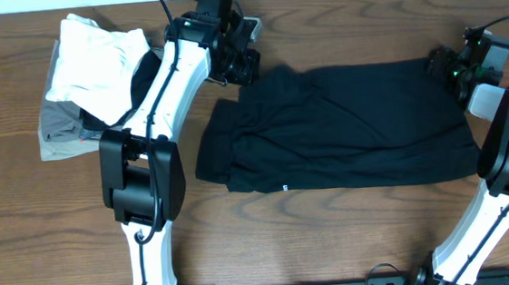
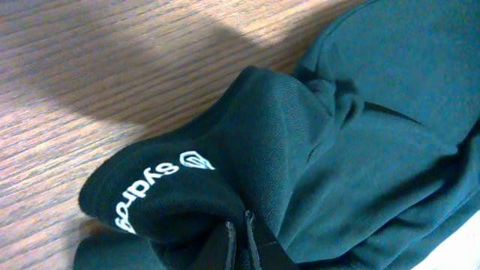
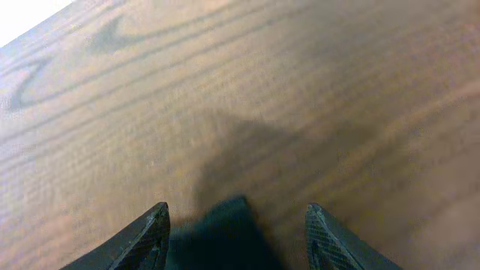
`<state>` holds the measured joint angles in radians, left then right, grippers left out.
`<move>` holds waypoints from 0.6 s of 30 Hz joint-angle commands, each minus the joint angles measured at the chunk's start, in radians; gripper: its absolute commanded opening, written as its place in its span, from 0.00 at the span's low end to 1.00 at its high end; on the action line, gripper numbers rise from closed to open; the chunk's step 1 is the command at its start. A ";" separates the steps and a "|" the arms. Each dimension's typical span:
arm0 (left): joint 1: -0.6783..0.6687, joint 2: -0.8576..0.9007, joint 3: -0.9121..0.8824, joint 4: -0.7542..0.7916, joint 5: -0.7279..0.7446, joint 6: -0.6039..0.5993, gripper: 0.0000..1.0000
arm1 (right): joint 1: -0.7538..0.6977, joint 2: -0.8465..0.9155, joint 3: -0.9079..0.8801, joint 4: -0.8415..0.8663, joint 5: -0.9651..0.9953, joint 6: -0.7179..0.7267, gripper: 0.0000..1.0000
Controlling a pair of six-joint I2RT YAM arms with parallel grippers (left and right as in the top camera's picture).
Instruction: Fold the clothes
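The wooden table (image 1: 353,244) carries a black shirt (image 1: 345,135). The left tool (image 2: 238,229) clamps its 11 o'clock corner; the right tool (image 3: 236,208), at 2 o'clock, stands apart.

Left arm (image 1: 170,90) stretched forward, left tool (image 2: 238,231) pinched closed, right tool (image 3: 236,225) fingers parted

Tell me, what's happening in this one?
Two robot arms are folding a black shirt that lies flattened across the table. The left end effector is shut on a fold of fabric at the shirt's far left corner. The right end effector is open at the far right corner, gripping nothing.
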<state>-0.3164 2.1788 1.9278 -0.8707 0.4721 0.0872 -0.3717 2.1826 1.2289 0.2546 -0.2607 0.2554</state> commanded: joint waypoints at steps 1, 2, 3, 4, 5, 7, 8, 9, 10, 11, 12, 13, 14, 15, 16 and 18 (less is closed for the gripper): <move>-0.008 -0.002 0.005 0.002 0.013 0.018 0.07 | 0.008 0.058 0.009 -0.014 -0.038 0.010 0.49; -0.008 -0.002 0.005 0.005 0.013 0.018 0.07 | 0.009 0.060 0.009 -0.029 -0.044 0.010 0.47; -0.009 -0.002 0.005 0.007 0.013 0.018 0.07 | 0.010 0.061 0.009 -0.050 -0.044 0.009 0.45; -0.009 -0.002 0.005 0.008 0.014 0.018 0.07 | 0.010 0.061 0.009 -0.078 -0.043 0.008 0.43; -0.009 -0.002 0.005 0.009 0.013 0.018 0.07 | 0.009 0.059 0.009 -0.108 -0.047 0.000 0.42; -0.009 -0.002 0.005 0.008 0.014 0.018 0.07 | 0.008 0.054 0.009 -0.156 -0.056 -0.027 0.41; -0.009 -0.002 0.005 0.008 0.013 0.018 0.07 | 0.008 0.052 0.009 -0.169 -0.074 -0.041 0.39; -0.009 -0.002 0.005 0.008 0.013 0.018 0.07 | 0.008 0.051 0.009 -0.175 -0.101 -0.060 0.38; -0.009 -0.002 0.005 0.009 0.013 0.018 0.07 | 0.008 0.051 0.009 -0.177 -0.121 -0.075 0.35; -0.009 -0.002 0.005 0.009 0.013 0.018 0.07 | 0.006 0.050 0.009 -0.181 -0.137 -0.081 0.32; -0.009 -0.002 0.005 0.009 0.013 0.018 0.07 | 0.005 0.048 0.009 -0.186 -0.140 -0.081 0.27; -0.009 -0.002 0.005 0.009 0.013 0.018 0.07 | 0.005 0.047 0.009 -0.188 -0.140 -0.080 0.20; -0.009 -0.002 0.005 0.008 0.013 0.018 0.07 | 0.003 0.045 0.009 -0.189 -0.140 -0.077 0.10; -0.009 -0.002 0.005 0.008 0.013 0.018 0.07 | 0.001 0.040 0.009 -0.189 -0.140 -0.077 0.02; -0.009 -0.002 0.005 0.008 0.013 0.018 0.07 | -0.002 0.032 0.009 -0.189 -0.140 -0.077 0.01; -0.009 -0.002 0.005 0.008 0.013 0.018 0.07 | -0.012 0.002 0.009 -0.192 -0.140 -0.074 0.01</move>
<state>-0.3256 2.1788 1.9278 -0.8627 0.4721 0.0872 -0.3737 2.1872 1.2701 0.0937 -0.3943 0.1898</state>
